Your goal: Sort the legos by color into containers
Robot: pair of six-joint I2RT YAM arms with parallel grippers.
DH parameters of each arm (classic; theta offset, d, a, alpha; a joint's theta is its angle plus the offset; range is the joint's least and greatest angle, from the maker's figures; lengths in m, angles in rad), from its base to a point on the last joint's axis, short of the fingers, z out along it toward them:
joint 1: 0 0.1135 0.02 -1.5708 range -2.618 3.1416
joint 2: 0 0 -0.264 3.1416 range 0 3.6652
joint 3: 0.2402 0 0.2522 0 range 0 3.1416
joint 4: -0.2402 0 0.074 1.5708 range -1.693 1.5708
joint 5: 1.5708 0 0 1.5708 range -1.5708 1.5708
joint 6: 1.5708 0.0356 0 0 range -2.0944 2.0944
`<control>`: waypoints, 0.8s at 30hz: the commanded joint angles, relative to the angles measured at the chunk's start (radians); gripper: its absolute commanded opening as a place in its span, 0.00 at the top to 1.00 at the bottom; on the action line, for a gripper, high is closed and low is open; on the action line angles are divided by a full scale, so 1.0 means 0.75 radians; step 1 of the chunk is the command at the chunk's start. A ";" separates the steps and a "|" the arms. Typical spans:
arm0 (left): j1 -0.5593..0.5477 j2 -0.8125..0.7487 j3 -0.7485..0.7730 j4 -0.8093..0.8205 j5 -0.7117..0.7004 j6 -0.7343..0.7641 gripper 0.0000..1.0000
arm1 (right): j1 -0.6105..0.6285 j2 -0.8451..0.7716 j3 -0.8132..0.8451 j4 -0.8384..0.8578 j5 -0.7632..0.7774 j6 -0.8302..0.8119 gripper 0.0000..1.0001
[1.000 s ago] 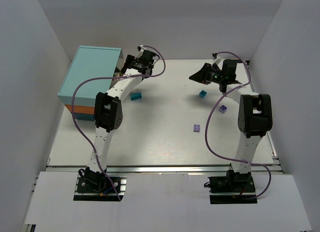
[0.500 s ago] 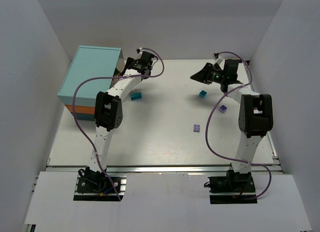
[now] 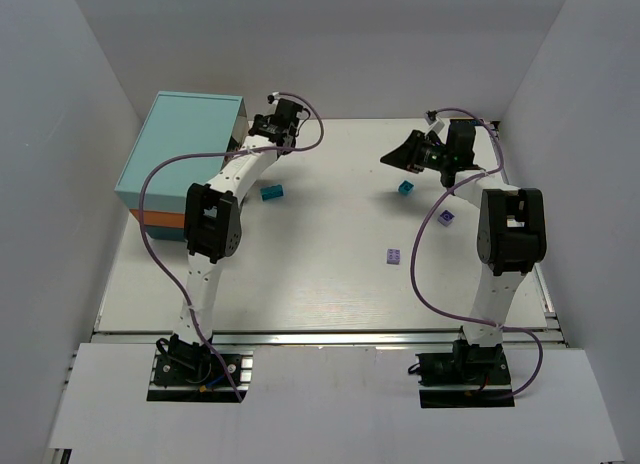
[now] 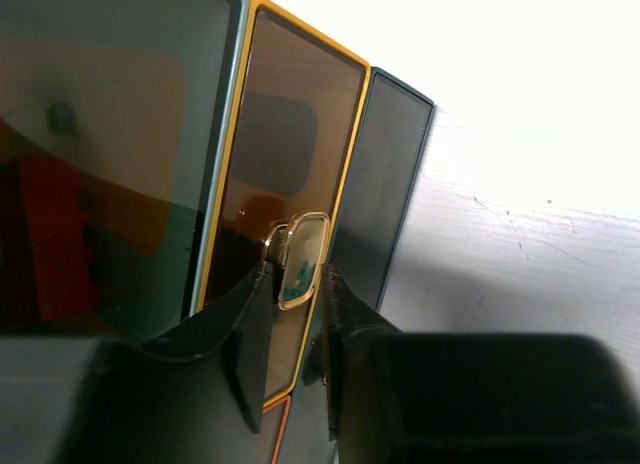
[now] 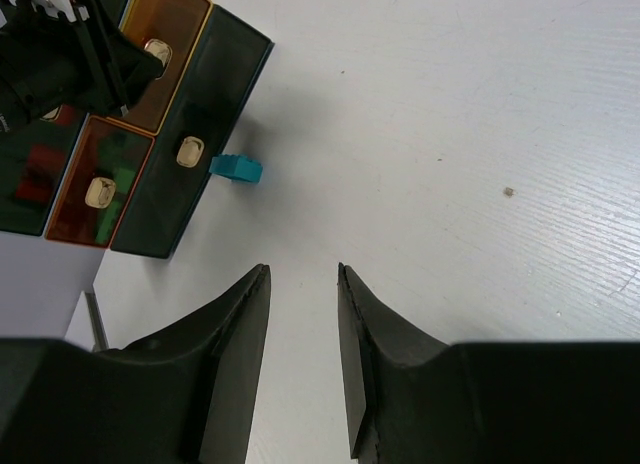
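The left claw (image 4: 296, 274) is closing on the pale handle (image 4: 300, 242) of an orange-framed drawer (image 4: 290, 134), and the handle is between the two fingers. The drawer is set in the front of the cabinet (image 3: 185, 149), which is placed at the far left of the table (image 3: 320, 284). Blurred red contents are seen through the grey-framed drawer (image 4: 110, 134) on one side of it, and a dark drawer (image 4: 385, 184) is seen on the other side.

The right claw (image 5: 302, 272) is held above the far right of the table, with its fingers slightly spread and nothing between them.

Four bricks are scattered loose on the table. One cyan brick (image 3: 272, 193) is found just beside the cabinet front, near the dark drawer. A second cyan brick (image 3: 406, 187) is found near the right claw. A purple brick (image 3: 446, 217) is found close to the right arm (image 3: 510, 229), and another purple brick (image 3: 395, 255) nearer the table's middle.
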 commanded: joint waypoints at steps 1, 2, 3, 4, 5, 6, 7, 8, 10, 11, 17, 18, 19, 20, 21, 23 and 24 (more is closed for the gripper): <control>-0.024 -0.035 -0.041 0.011 0.337 -0.093 0.69 | -0.009 -0.083 -0.011 0.063 -0.013 0.002 0.61; -0.036 -0.041 -0.045 0.013 0.346 -0.097 0.69 | -0.005 -0.083 -0.013 0.067 -0.013 0.000 0.61; -0.036 -0.047 -0.047 0.011 0.362 -0.099 0.70 | -0.007 -0.085 -0.017 0.067 -0.013 0.000 0.61; -0.036 -0.054 -0.051 0.011 0.372 -0.101 0.70 | -0.009 -0.085 -0.022 0.065 -0.013 -0.002 0.61; -0.036 -0.060 -0.067 0.017 0.397 -0.107 0.70 | -0.009 -0.087 -0.024 0.065 -0.013 -0.002 0.61; -0.036 -0.078 -0.080 0.033 0.413 -0.105 0.70 | -0.005 -0.089 -0.030 0.065 -0.013 -0.002 0.61; -0.036 -0.090 -0.090 0.039 0.423 -0.103 0.70 | -0.004 -0.089 -0.032 0.067 -0.013 -0.002 0.61; -0.036 -0.101 -0.110 0.052 0.458 -0.101 0.70 | -0.004 -0.089 -0.034 0.069 -0.013 -0.002 0.61; -0.036 -0.123 -0.119 0.066 0.485 -0.097 0.71 | -0.007 -0.091 -0.034 0.069 -0.013 -0.002 0.61; -0.036 -0.129 -0.125 0.068 0.515 -0.091 0.71 | -0.007 -0.091 -0.034 0.069 -0.011 -0.002 0.61; -0.060 -0.156 -0.149 0.064 0.597 -0.093 0.73 | -0.004 -0.096 -0.036 0.069 -0.006 -0.002 0.61; -0.060 -0.162 -0.158 0.072 0.611 -0.093 0.73 | -0.007 -0.098 -0.036 0.067 -0.004 -0.004 0.61; -0.060 -0.166 -0.166 0.074 0.616 -0.095 0.73 | -0.007 -0.098 -0.036 0.067 -0.004 -0.006 0.61; -0.073 -0.174 -0.172 0.076 0.620 -0.099 0.73 | -0.007 -0.100 -0.036 0.063 -0.002 -0.008 0.61; -0.073 -0.176 -0.174 0.080 0.630 -0.099 0.73 | -0.007 -0.100 -0.036 0.061 -0.002 -0.010 0.61; -0.085 -0.182 -0.178 0.082 0.622 -0.103 0.73 | -0.011 -0.100 -0.038 0.057 -0.004 -0.012 0.61; -0.085 -0.185 -0.178 0.080 0.622 -0.105 0.73 | -0.009 -0.102 -0.036 0.057 -0.004 -0.014 0.61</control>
